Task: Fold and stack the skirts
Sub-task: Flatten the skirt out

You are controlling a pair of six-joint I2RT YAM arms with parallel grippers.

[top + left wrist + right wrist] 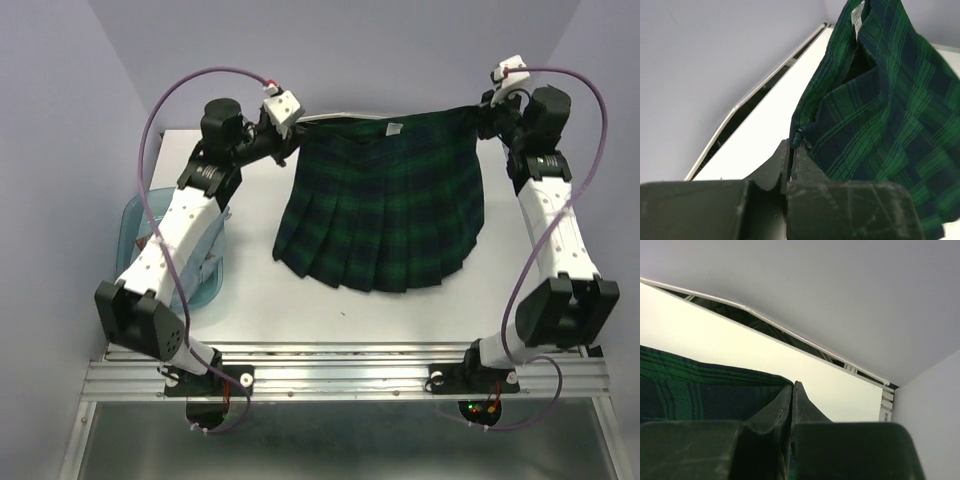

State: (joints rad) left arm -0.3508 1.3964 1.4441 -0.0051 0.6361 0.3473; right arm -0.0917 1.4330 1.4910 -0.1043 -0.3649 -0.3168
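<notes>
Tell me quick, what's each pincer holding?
Left pincer: closed on the tartan skirt at a waist corner.
Right pincer: closed on the tartan skirt's other waist corner.

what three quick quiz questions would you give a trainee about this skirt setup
1. True or false: the left gripper and the right gripper are both shut on the tartan skirt.
2. Which part of it do they hold? A the hem, B the waistband corners, C the middle pleats.
3. Fill in: the blue tub is on the robot's ___ side.
Key: 1 true; 2 B; 3 left.
</notes>
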